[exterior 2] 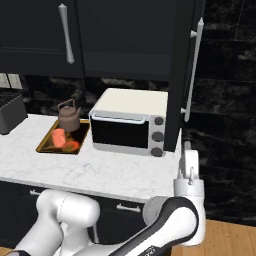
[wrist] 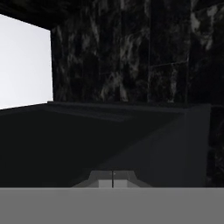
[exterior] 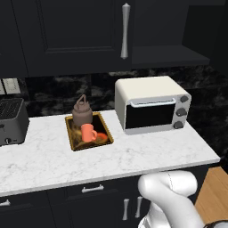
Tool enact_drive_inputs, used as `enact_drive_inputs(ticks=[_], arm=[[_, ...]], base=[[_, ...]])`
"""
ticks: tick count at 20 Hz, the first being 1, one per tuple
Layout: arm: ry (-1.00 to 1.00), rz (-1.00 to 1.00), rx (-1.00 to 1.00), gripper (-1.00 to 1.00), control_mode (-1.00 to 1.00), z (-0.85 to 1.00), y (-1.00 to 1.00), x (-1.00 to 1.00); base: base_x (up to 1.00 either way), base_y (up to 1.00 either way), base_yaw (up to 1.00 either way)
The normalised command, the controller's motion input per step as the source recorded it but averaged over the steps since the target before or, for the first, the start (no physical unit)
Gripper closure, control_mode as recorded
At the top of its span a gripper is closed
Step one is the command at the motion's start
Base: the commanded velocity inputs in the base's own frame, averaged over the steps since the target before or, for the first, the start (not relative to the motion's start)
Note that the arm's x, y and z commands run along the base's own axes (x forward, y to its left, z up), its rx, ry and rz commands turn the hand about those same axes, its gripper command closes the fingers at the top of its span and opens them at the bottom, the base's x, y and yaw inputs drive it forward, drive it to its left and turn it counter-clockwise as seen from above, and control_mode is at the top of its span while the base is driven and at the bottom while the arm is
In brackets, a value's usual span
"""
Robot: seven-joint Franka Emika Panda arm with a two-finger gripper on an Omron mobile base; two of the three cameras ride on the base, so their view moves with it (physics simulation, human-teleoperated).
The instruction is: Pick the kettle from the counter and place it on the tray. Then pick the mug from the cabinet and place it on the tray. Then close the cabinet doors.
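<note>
The brown kettle [exterior: 82, 112] [exterior 2: 68, 115] stands upright on the back of the yellow-rimmed tray [exterior: 103, 124] [exterior 2: 46, 143] on the marble counter [exterior: 133, 153] [exterior 2: 115, 172]. The orange mug [exterior: 88, 132] [exterior 2: 59, 136] sits on the tray in front of the kettle. The cabinet's left door [exterior: 67, 31] [exterior 2: 35, 35] is closed. Its right door [exterior 2: 181, 75] swings out open, baring the dark shelf [exterior: 171, 55]. My gripper [exterior 2: 188, 147] [wrist: 113, 179] is shut and holds nothing. It points up just below and right of the open door's lower edge.
A white toaster oven [exterior: 151, 104] [exterior 2: 131, 127] stands right of the tray, under the open cabinet. A dark toaster [exterior: 11, 120] [exterior 2: 9, 112] sits at the counter's left end. The counter ends right of the oven, by a dark marble wall [exterior 2: 225, 100].
</note>
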Motion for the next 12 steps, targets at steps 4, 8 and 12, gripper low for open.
enact_drive_inputs(ticks=[4,8,12], arm=[[-0.13,0.03,0.06,1.0,-1.0,0.41,-0.04,0.0],[-0.13,0.01,0.02,1.0,-1.0,0.32,0.0,0.0],[-0.07,0.0,0.0,1.0,-1.0,0.29,0.0,0.04]], base=[[0.0,0.0,0.0],[0.0,0.0,0.0],[0.0,0.0,0.0]])
